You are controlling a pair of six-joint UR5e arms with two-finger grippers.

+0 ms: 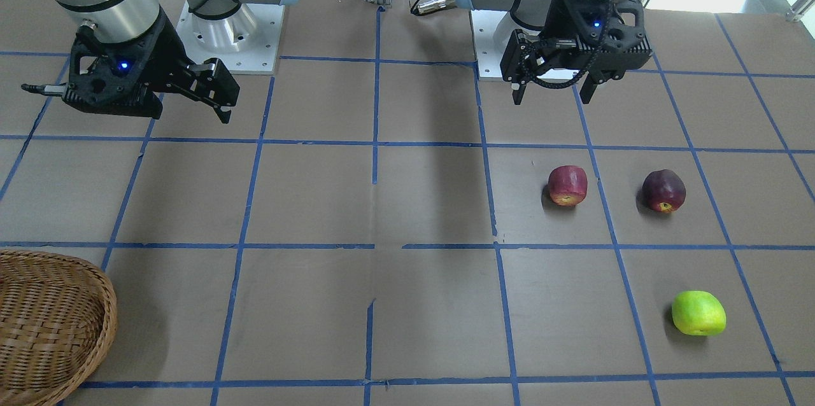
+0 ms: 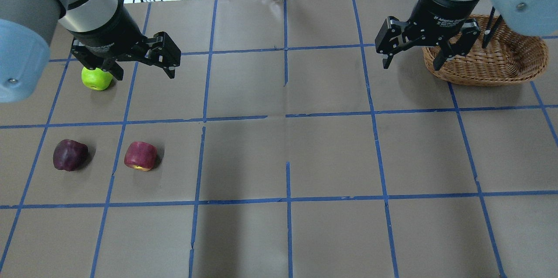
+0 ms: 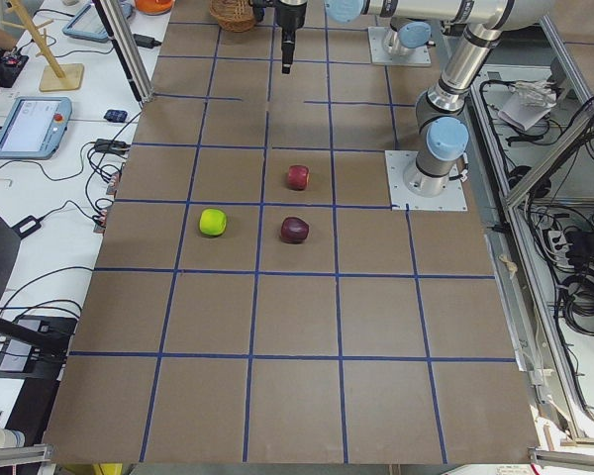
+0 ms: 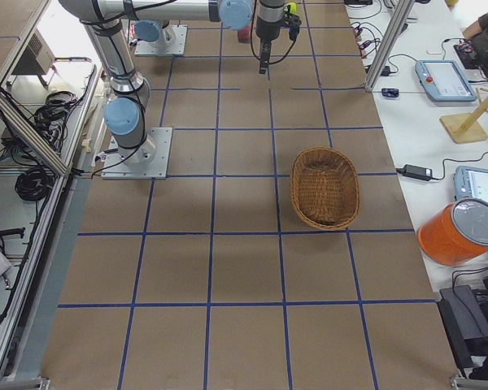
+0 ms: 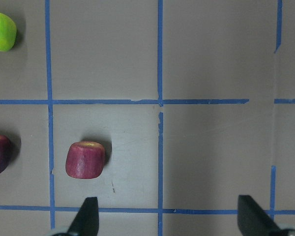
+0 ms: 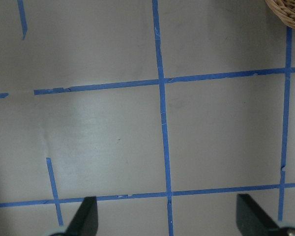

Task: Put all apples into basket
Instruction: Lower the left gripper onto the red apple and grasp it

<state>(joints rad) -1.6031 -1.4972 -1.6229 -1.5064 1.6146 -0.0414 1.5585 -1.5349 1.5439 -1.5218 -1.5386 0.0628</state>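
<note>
Wicker basket fills the front-facing view's near corner; green apple, red apple and maroon apple lie well apart from it. Overhead, left gripper and right gripper hang wide open, holding nothing.

White print on the right gripper body is too small to read.

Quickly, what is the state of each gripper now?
Left gripper: open, holding nothing.
Right gripper: open, holding nothing.
</note>
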